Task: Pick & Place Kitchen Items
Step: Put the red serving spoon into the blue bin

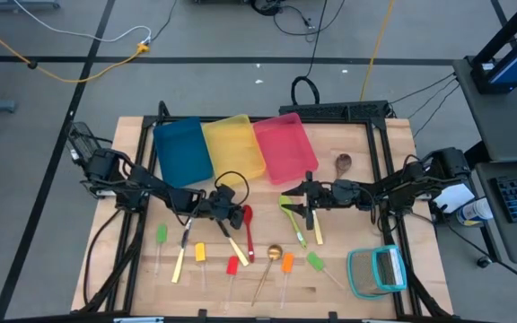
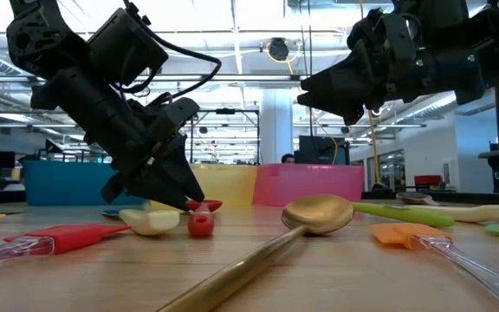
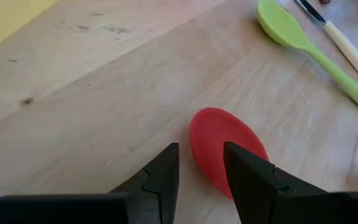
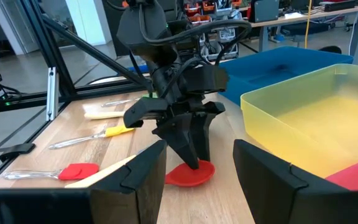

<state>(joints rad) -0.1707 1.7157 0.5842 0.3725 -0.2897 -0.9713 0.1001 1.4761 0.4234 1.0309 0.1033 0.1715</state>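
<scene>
The wooden table (image 1: 142, 269) carries three bins along its far edge, touching side by side: blue bin (image 1: 181, 149), yellow bin (image 1: 234, 146), pink bin (image 1: 285, 146), with a brown spoon (image 1: 343, 163) just beside the pink one. Down the middle lie the red spoon (image 1: 248, 230), a green spoon (image 1: 292, 218) and two yellow-handled knives (image 1: 180, 256), while nearer the front a gold spoon (image 1: 268, 267) sits among clear-handled sticks with green (image 1: 162, 235), yellow (image 1: 200, 253), red (image 1: 232, 266) and orange (image 1: 287, 262) heads. Over at the front right corner rests the teal-framed square object (image 1: 377, 271), well apart from the bins.
</scene>
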